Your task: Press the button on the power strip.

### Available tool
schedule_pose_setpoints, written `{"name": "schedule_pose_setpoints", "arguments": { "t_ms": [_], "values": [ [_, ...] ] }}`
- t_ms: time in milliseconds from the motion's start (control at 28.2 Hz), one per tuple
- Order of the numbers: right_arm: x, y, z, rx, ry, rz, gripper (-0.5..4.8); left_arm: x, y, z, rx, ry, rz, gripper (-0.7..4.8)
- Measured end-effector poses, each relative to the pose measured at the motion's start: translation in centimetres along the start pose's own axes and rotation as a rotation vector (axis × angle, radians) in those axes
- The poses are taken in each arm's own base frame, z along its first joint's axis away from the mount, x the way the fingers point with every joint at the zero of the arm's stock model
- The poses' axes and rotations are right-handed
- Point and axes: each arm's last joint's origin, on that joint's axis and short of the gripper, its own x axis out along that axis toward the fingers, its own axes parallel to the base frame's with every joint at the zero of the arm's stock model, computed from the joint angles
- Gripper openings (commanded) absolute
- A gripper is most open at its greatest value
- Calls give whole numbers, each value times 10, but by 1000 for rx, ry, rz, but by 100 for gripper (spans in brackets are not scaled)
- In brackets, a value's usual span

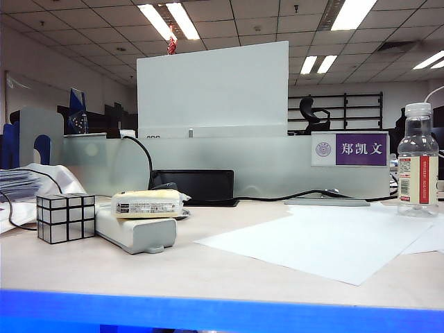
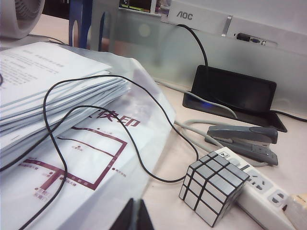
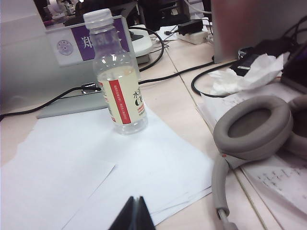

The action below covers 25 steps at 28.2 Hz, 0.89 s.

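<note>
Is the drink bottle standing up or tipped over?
Standing up. The drink bottle rests on its base on the white paper, white cap on top, in the right wrist and exterior views.

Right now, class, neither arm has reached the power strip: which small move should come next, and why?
Probably swing the left gripper, fingers closed, toward the power strip, which lies beyond the mirror cube. The right gripper hovers over paper near the bottle, farther off.

Monitor base (image 2: 201, 18): "AOC" in grey letters.
Purple nameplate (image 1: 360, 148): "郑凯文" in white characters.
Plastic document bag (image 2: 115, 143): "快印" in dark red.
Bottle label (image 3: 128, 100): partly readable, "水" and "C".
</note>
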Motion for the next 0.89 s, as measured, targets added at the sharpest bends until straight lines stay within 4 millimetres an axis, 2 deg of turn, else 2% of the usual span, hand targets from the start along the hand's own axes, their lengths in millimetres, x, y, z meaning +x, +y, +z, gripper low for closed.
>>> {"name": "schedule_pose_setpoints", "arguments": {
  "t_ms": [887],
  "values": [
    [0, 6, 4, -25, -45, 29, 3, 0, 0, 0, 0, 0, 0, -4]
  ]
}}
